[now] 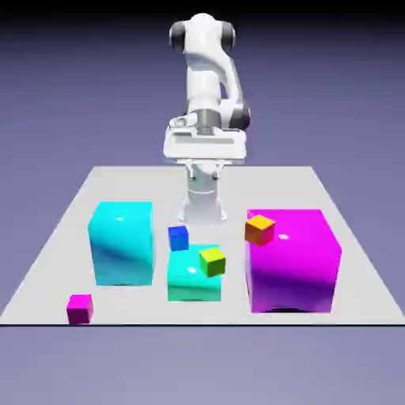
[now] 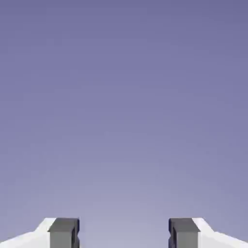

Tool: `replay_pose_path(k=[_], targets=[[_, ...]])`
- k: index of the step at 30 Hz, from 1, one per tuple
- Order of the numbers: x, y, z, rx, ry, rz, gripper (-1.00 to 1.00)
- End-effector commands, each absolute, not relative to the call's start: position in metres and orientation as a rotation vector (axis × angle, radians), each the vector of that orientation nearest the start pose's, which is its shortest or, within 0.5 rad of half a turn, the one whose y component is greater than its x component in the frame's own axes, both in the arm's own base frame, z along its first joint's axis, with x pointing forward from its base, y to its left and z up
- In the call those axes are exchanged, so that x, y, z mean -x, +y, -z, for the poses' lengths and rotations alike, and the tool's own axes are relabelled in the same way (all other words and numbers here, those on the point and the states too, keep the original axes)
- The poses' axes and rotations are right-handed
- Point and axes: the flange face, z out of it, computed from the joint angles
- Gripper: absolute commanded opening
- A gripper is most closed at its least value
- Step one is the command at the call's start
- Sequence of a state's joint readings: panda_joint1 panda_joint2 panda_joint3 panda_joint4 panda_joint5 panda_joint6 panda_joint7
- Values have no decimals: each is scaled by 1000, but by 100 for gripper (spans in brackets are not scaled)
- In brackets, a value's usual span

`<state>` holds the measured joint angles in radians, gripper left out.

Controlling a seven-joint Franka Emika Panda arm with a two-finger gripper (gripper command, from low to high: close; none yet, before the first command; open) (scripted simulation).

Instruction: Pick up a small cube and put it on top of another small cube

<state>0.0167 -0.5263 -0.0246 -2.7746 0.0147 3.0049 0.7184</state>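
Small cube (image 1: 79, 308) in exterior view only

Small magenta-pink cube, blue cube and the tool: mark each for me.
Small magenta-pink cube (image 1: 79, 308): exterior view, on its front face.
Blue cube (image 1: 179, 237): exterior view, on its front face.
Tool (image 2: 124, 233): hand view, midway between the two grey fingertips, nothing held.

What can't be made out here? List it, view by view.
- Hand view: only backdrop shows between the pincer's open grey tips; no cube or table is in it.
- Exterior view: the pincer is small against the white arm, so its jaw gap is unclear there.
- Exterior view: the blue cube's base is hidden behind the teal cube.
- Exterior view: every cube's far faces are turned away.
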Motion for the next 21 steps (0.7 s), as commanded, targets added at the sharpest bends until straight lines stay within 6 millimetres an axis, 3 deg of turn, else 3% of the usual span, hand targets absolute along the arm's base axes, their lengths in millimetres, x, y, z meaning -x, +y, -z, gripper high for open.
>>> replay_pose_path(k=[1,11,21], targets=[[-410,-12,-449,2523,996,949,0],[-490,-100,-386,2670,1175,527,0],[-535,-194,-307,2778,1284,130,0]])
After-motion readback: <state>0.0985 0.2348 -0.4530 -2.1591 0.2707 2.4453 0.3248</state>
